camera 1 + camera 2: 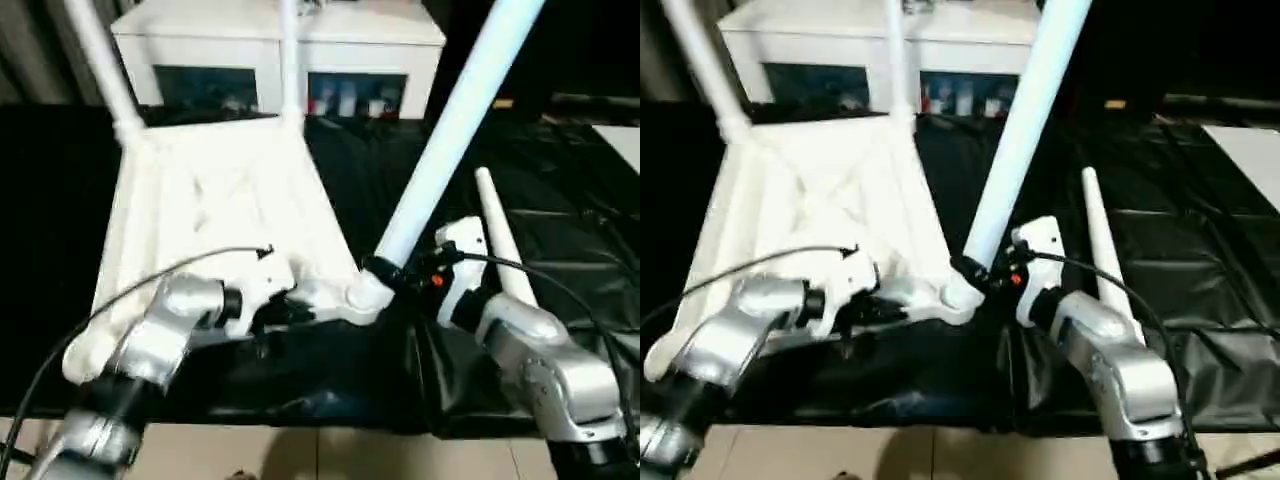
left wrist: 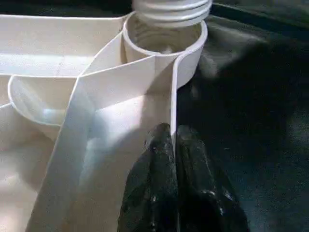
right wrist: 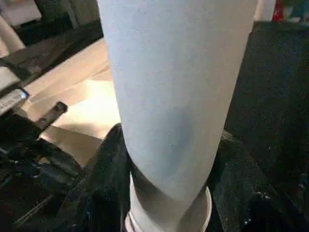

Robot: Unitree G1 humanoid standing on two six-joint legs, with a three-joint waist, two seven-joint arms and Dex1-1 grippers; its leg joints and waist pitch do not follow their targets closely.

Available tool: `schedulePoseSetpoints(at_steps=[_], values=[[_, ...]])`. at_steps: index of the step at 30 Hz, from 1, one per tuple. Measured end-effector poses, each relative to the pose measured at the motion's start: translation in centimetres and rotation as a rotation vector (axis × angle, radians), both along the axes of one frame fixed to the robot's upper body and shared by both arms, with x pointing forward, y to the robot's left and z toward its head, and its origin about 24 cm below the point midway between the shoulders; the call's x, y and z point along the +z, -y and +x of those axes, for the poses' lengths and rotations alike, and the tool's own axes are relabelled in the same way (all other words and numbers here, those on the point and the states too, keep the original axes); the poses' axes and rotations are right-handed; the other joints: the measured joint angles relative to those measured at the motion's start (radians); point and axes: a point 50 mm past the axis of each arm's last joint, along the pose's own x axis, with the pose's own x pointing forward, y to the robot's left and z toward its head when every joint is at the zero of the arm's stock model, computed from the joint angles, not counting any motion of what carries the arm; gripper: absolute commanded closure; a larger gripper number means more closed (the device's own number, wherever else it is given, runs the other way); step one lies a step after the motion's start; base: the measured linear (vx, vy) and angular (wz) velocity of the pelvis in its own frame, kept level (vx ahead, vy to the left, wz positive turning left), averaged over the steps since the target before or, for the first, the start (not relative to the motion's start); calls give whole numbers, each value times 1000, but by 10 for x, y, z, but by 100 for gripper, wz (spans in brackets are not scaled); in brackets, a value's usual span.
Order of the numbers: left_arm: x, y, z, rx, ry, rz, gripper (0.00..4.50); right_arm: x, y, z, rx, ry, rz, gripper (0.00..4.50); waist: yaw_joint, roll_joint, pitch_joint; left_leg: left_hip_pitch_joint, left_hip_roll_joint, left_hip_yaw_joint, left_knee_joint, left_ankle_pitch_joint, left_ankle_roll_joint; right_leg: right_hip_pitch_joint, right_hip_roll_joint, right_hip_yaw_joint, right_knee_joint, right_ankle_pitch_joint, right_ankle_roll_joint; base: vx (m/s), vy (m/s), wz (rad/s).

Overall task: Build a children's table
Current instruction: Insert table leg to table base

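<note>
White plastic rectangular table top point(image 1: 215, 215) is seen lying upside down on black sheeting point(image 1: 560, 240), ribbed underside up. Two white tapered tube legs are already stood in the far corner sockets: far-left leg point(image 1: 100, 60) and far-right leg point(image 1: 288, 60). A third long white tapered leg point(image 1: 450, 130) is held at its base by the right gripper point(image 1: 395, 272), fingers set around the tube at roughly mid-opening, w/ threaded end at the near-right round corner socket point(image 2: 164, 38); leg is tilted, not upright, so it is judged as not yet seated or screwed home. Left gripper point(image 2: 171, 179) is closed, black fingers pinched onto a thin rib/wall of the top right beside that socket, prob. to steady it. Fourth white tapered leg point(image 1: 500, 235) is seen lying loose on the sheeting, near the right arm. Near-left socket appears empty. White cabinet w/ glass doors point(image 1: 280, 60) is seen behind the top. Approx. half done: 2 legs in, 3rd in progress, 4th left, then flipping upright.
</note>
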Motion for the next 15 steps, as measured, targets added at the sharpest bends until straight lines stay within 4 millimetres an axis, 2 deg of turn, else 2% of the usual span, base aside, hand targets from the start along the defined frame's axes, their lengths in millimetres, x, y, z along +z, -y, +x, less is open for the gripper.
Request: schedulePoseSetpoints(at_steps=[9, 15], values=[[4, 2, -5, -7, -11, 37, 450, 3, -4, 12, 86, -25, -15, 262, 2, -7, 1, -1, 0, 0, 0, 0, 0, -1, 0, 0, 0, 0, 0, 0, 0, 0], [5, 5, -3, -14, -8, 77, 450, 5, -7, 14, 172, -40, -58, 262, 4, -13, -2, 1, 0, 0, 0, 0, 0, 1, 0, 0, 0, 0, 0, 0, 0, 0]])
